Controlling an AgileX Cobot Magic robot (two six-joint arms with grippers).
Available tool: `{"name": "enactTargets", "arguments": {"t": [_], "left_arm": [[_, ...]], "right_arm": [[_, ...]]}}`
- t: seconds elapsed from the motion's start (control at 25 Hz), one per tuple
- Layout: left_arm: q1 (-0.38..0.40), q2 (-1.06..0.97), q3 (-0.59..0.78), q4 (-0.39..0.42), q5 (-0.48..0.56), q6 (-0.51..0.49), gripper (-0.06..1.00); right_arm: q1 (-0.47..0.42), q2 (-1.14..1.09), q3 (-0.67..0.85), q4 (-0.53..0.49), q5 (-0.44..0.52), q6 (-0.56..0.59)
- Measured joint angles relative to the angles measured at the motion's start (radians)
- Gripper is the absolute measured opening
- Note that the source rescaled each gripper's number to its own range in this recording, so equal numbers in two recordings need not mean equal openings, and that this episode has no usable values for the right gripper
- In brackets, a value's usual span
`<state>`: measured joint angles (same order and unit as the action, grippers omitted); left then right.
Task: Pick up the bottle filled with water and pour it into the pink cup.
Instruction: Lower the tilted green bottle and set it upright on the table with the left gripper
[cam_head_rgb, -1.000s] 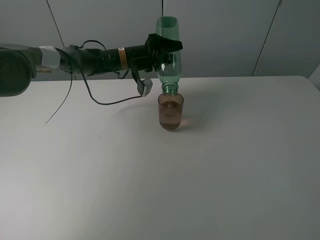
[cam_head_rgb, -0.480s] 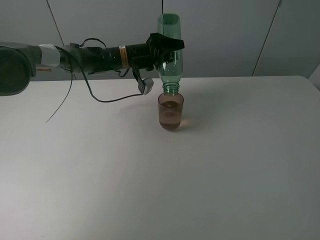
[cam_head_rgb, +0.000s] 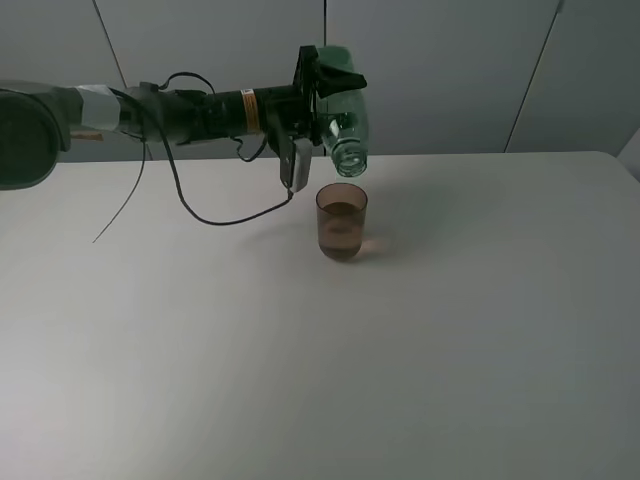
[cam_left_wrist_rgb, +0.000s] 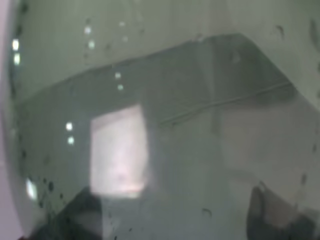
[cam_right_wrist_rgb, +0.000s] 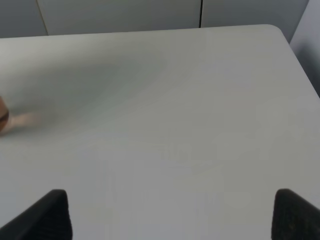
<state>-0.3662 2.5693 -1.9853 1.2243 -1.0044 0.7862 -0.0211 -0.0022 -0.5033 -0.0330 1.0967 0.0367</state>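
Note:
The green transparent bottle (cam_head_rgb: 345, 128) hangs in the air, tilted, with its open neck pointing down and to the right, just above the pink cup (cam_head_rgb: 342, 222). My left gripper (cam_head_rgb: 328, 84) is shut on the bottle's body near its base. The cup stands upright on the white table (cam_head_rgb: 400, 350) and holds liquid up to near its rim. The bottle (cam_left_wrist_rgb: 165, 125) fills the left wrist view, with droplets on its wall. My right gripper (cam_right_wrist_rgb: 172, 216) is open and empty over bare table. A sliver of the cup (cam_right_wrist_rgb: 3, 117) shows at the edge of the right wrist view.
A black cable (cam_head_rgb: 215, 215) loops down from the left arm to its gripper, left of the cup. A grey panelled wall (cam_head_rgb: 470, 70) stands behind the table's far edge. The table's right corner (cam_right_wrist_rgb: 280, 31) shows in the right wrist view.
The bottle was upside down with its mouth at the cup's rim. It has lifted and swung back to a tilt, its mouth now apart from the cup.

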Motion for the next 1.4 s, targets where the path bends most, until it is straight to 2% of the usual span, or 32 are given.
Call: {"name": "enactTargets", "arguments": {"t": [0.24,0.32,0.4,0.48,0.56,0.64,0.72,0.88,1.0,1.16,1.4], "left_arm": [[0.021,-0.091,0.164,-0.073,0.108,-0.554,0.01],[0.030,-0.145,0.245,-0.114,0.125,-0.807,0.01],[0.040,-0.194,0.306,-0.146,0.141,-0.985,0.01],[0.049,-0.263,0.382,-0.218,0.171,-1.145,0.01],[0.062,-0.333,0.465,-0.343,0.240,-1.221,0.01],[0.078,-0.411,0.576,-0.504,0.284,-1.223,0.01],[0.097,-0.479,0.689,-0.643,0.301,-1.167,0.01],[0.113,-0.598,0.923,-0.930,0.298,-0.923,0.01],[0.121,-0.648,1.069,-1.119,0.205,-0.778,0.01],[0.152,-0.661,1.212,-1.242,0.068,-0.747,0.01],[0.166,-0.657,1.299,-1.277,-0.088,-0.768,0.01]], "right_arm": [[0.000,0.000,0.000,0.000,0.000,0.000],[0.000,0.000,0.000,0.000,0.000,0.000],[0.000,0.000,0.000,0.000,0.000,0.000],[0.000,0.000,0.000,0.000,0.000,0.000],[0.000,0.000,0.000,0.000,0.000,0.000],[0.000,0.000,0.000,0.000,0.000,0.000],[0.000,0.000,0.000,0.000,0.000,0.000],[0.000,0.000,0.000,0.000,0.000,0.000],[0.000,0.000,0.000,0.000,0.000,0.000],[0.000,0.000,0.000,0.000,0.000,0.000],[0.000,0.000,0.000,0.000,0.000,0.000]]}}
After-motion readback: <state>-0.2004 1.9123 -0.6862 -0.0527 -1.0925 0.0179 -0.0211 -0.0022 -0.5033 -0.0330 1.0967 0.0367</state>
